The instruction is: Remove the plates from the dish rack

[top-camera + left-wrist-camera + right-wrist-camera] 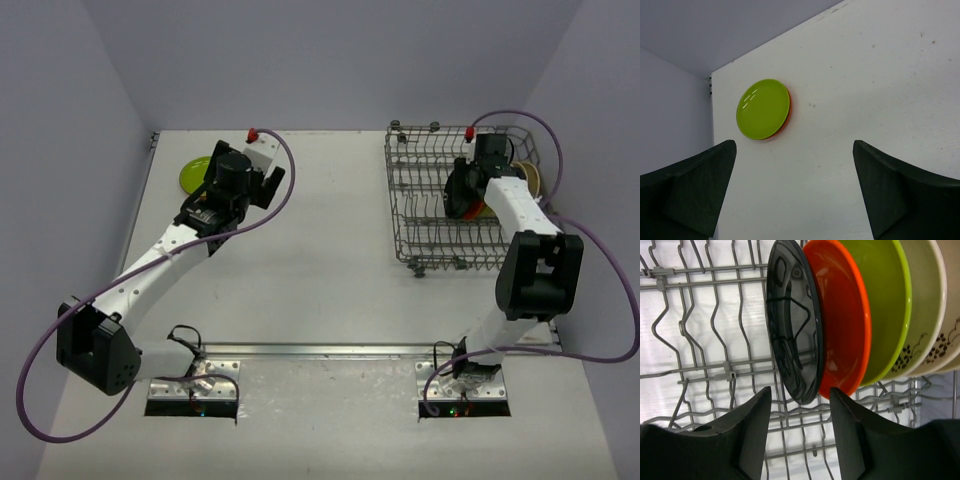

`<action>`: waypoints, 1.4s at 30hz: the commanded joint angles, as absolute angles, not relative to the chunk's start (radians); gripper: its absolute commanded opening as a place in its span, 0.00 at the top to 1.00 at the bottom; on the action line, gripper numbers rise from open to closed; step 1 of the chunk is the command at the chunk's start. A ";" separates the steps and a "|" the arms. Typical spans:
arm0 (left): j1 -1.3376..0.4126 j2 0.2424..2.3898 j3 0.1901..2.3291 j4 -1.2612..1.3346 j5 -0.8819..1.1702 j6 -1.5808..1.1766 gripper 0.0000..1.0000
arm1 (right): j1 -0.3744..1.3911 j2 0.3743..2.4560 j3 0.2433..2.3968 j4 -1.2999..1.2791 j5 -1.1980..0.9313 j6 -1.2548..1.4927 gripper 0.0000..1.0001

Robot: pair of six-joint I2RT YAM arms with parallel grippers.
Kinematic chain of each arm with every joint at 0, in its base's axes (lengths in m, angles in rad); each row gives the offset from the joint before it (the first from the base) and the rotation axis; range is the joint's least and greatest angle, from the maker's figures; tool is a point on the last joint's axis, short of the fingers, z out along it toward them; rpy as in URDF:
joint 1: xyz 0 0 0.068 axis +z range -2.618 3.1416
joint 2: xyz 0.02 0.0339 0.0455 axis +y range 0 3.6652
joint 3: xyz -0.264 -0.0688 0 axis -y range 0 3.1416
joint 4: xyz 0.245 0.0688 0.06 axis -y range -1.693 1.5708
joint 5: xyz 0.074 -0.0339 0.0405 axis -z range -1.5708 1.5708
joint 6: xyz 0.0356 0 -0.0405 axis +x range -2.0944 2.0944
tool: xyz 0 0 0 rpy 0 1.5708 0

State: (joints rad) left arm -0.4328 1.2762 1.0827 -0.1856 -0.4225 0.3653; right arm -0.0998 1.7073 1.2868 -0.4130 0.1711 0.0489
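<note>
**White Table, Plates Waiting in the Rack**

Pale walls are standing around the white table (330,290). At the upper left of the top view, a flat green plate (763,108) is lying on a flat orange plate (788,114). The left gripper (794,160) is hanging near them, spread wide and holding nothing.

At the upper right, the dish rack (410,215) is holding plates standing on edge in a row: dark plate (790,325), orange plate (845,325), green plate (885,305), beige plates (927,305). The right gripper (800,392) is sitting inside the rack. Its fingers are spread, one on each side of the dark plate's bottom edge, and not squeezing yet. I think that plate is next.
</note>
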 commanded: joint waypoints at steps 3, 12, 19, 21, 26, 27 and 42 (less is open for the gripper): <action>-0.437 1.255 1.080 -0.118 -0.463 0.374 0.00 | -0.101 1.774 1.375 -0.330 0.178 0.038 0.53; -0.439 1.261 1.109 -0.145 -0.431 0.343 0.00 | -0.101 1.759 1.418 -0.334 0.205 0.011 0.96; -0.438 1.269 1.184 -0.200 -0.381 0.267 0.00 | -0.101 1.611 1.406 -0.347 0.207 -0.066 1.00; -0.437 1.275 1.227 -0.239 -0.337 0.227 0.00 | -0.101 1.542 1.413 -0.358 0.176 -0.086 1.00; -0.437 1.274 1.307 -0.310 -0.187 0.167 0.00 | -0.100 1.452 1.485 -0.438 0.020 -0.058 1.00; -0.437 1.280 1.329 -0.329 -0.148 0.162 0.00 | -0.099 1.444 1.507 -0.473 -0.069 -0.053 1.00; -0.439 1.378 1.433 -0.496 0.485 0.049 0.11 | 0.270 1.356 1.387 -0.538 -0.514 0.097 1.00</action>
